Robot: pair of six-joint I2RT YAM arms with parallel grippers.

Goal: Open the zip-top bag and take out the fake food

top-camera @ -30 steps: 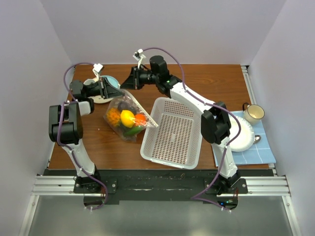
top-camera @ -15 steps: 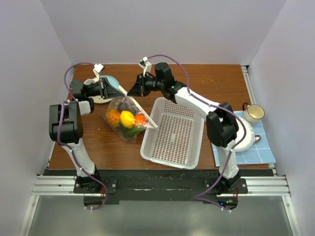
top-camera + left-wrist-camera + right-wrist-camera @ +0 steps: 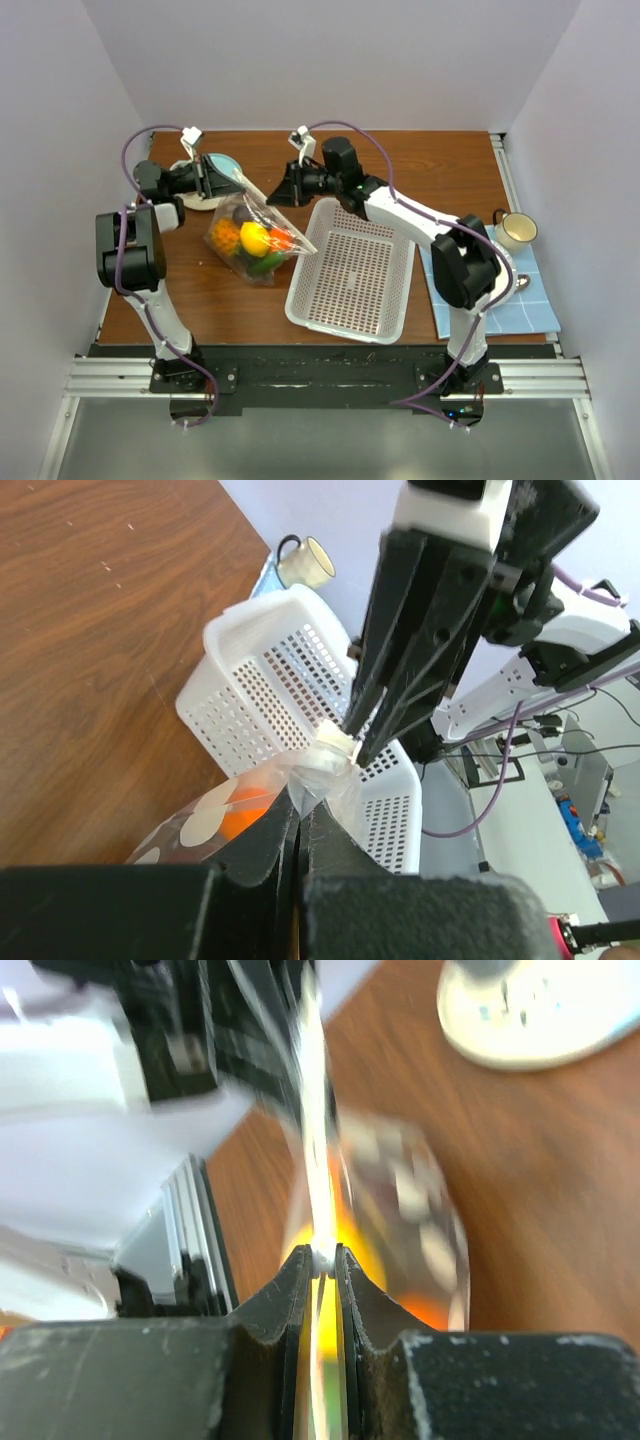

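The left gripper [image 3: 226, 179] has its fingers clamped on the top edge of the zip-top bag [image 3: 285, 230]. The bag spreads out just below both sets of fingertips, with the fake food [image 3: 256, 240] bunched inside. The right gripper [image 3: 273, 196] pinches the same edge, nearly tip to tip with the left. The white basket [image 3: 352, 268] lies just beside its fingers.

No legible text, label, brand, number or sign in any view. Only printed marking: plain white dots on the zip-top bag [image 3: 250, 238], no lettering among them.
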